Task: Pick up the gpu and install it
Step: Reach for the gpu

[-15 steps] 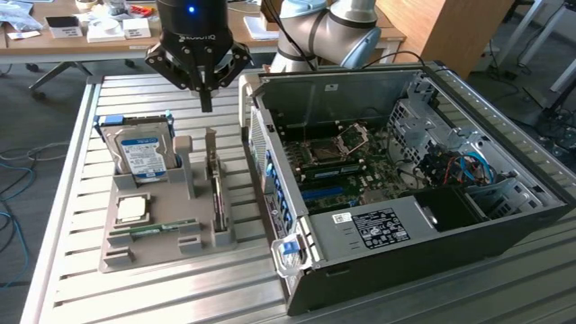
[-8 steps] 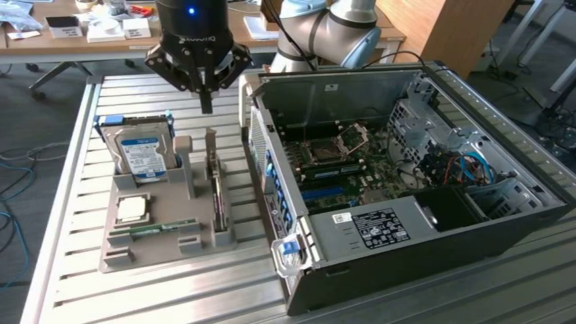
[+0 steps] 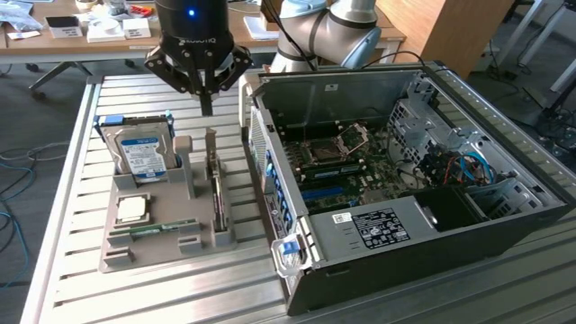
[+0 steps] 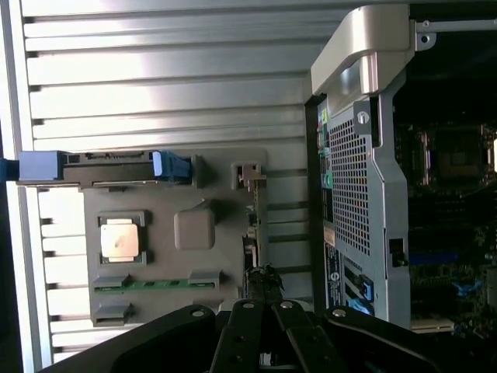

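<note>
While the arm hangs over the grey tray (image 3: 166, 255), the gripper (image 3: 206, 108) points straight down, fingers pressed together with nothing between them.

- Graphics card (image 3: 218, 199): stands on edge in a slot along the side of the tray nearest the computer case (image 3: 504, 236). Dark board, pale metal strip upright at the end under the gripper. Not lifted.
- Gripper against card: in the exterior view the fingertips sit above the strip end of the card with a gap below them, no contact. In the wrist view the tips line up over the thin edge of the card.
- Other items on the tray: hard drive (image 3: 139, 154) with a blue-white label, upright at the far end; square processor chip (image 3: 132, 208) lying flat; green memory stick (image 3: 155, 229) standing on its long edge just beside the chip.
- Case: lies on its side on the slatted metal table (image 3: 135, 297), just beside the tray on the exterior view's right, side panel off. Main board (image 3: 360, 169) exposed, blue cables near the drive bays.
- Background: wooden desk (image 3: 54, 44) with small boxes, well apart from the table.
</note>
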### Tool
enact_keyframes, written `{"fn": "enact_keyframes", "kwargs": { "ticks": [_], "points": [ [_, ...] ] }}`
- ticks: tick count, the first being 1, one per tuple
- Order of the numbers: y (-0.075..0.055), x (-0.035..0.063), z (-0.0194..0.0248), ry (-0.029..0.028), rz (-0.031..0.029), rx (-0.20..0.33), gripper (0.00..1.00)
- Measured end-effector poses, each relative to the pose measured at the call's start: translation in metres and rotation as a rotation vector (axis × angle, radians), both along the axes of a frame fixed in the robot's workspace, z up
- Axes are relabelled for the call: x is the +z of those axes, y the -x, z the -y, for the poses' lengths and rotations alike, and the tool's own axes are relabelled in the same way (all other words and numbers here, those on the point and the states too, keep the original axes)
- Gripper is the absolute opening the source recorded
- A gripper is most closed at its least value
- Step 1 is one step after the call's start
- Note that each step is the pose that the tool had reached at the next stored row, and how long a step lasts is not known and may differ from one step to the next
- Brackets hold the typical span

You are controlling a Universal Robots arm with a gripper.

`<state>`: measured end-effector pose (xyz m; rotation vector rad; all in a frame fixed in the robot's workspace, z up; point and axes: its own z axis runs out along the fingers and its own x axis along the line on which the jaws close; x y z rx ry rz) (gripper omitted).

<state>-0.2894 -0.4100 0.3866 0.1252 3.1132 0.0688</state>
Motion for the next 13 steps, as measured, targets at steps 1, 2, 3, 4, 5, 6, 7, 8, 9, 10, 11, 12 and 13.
{"fn": "enact_keyframes", "kwargs": {
  "ticks": [1, 2, 3, 4, 5, 6, 7, 8, 9, 10, 11, 12, 13],
  "points": [
    [0.0001, 0.0, 0.0006, 0.0, 0.0, 0.0, 0.11],
    [0.0001, 0.0, 0.0012, 0.0, 0.0, 0.0, 0.11],
    [0.0002, 0.0, 0.0018, 0.0, 0.0, 0.0, 0.11],
    [0.0003, 0.0, 0.0025, 0.0, 0.0, 0.0, 0.11],
    [0.0003, 0.0, 0.0031, 0.0, 0.0, 0.0, 0.11],
    [0.0004, 0.0, 0.0038, 0.0, 0.0, 0.0, 0.11],
    [0.0004, 0.0, 0.0045, 0.0001, 0.0, 0.0, 0.11],
    [0.0005, 0.0, 0.0051, 0.0, -0.0001, 0.0, 0.11],
    [0.0006, 0.0, 0.0058, 0.0, -0.0001, 0.0, 0.11],
    [0.0007, 0.0, 0.0065, 0.0, 0.0, 0.0, 0.11],
    [0.0008, 0.0, 0.0072, 0.0, 0.0, 0.0, 0.11],
    [0.0009, 0.0, 0.008, -0.0001, 0.0, 0.0, 0.11],
    [0.001, 0.0, 0.0088, 0.0, 0.0, 0.0, 0.11]
  ]
}}
